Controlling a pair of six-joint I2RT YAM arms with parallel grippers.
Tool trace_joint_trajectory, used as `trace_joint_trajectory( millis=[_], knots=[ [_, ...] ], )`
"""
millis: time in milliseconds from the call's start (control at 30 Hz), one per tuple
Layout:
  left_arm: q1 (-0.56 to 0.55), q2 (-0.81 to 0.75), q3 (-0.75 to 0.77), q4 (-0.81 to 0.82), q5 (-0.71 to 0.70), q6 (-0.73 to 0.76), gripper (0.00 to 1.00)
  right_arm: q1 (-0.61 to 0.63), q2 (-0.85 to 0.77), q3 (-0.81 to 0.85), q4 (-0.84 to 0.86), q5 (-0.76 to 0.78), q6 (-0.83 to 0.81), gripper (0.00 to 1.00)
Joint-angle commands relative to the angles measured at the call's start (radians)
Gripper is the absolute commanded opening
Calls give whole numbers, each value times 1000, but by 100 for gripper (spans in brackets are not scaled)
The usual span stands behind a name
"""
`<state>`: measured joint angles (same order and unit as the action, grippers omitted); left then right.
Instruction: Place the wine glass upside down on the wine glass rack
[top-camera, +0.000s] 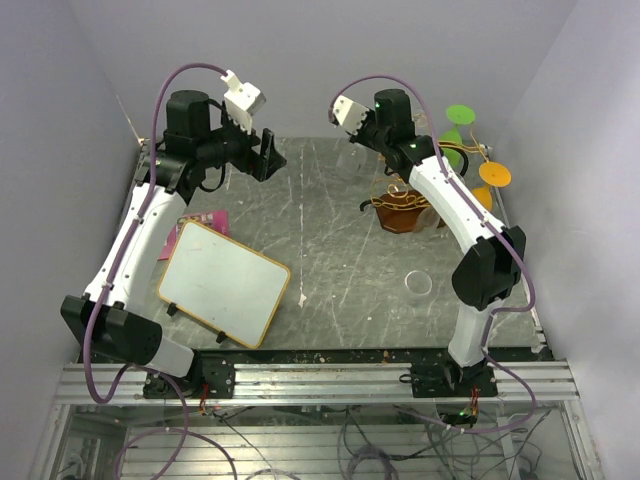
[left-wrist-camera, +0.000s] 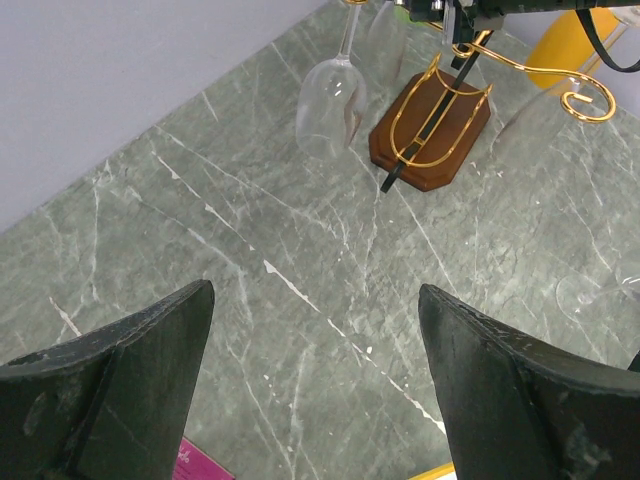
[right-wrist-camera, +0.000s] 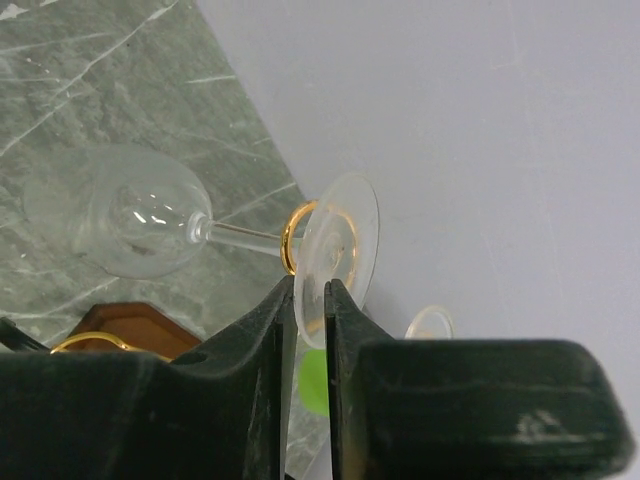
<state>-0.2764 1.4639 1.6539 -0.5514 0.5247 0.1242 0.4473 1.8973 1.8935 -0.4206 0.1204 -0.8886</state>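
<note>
- L tool (left-wrist-camera: 315, 290) wide, nothing btwn fingers;
- R tool (right-wrist-camera: 310, 283) narrow, wine glass (right-wrist-camera: 150, 215) foot in gap; grip unclear;
- stem hooked on wine glass rack (left-wrist-camera: 460, 125), counter (top-camera: 340, 230) 2 o'clock.

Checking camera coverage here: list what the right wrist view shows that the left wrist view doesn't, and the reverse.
Right wrist only: the wine glass's foot, between the fingers of the right gripper. Left wrist only: the left gripper, wide open, and another glass at the frame's right edge. Both: the wine glass's bowl and stem, the rack's wooden base and the marble table.
</note>
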Motion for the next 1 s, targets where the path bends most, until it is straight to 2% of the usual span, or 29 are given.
trace_joint_trajectory(
  millis=[0, 700, 967],
  knots=[
    [9, -34, -14, 30, 2, 17, 93, 5, -55, -10, 6, -2, 27, 16],
    [11, -42, -40, 37, 1, 24, 93, 5, -75, 4, -24, -58, 82, 23],
    [9, -32, -58, 79, -1, -48, 92, 5, -125, 15, -77, -94, 157, 26]
  ],
)
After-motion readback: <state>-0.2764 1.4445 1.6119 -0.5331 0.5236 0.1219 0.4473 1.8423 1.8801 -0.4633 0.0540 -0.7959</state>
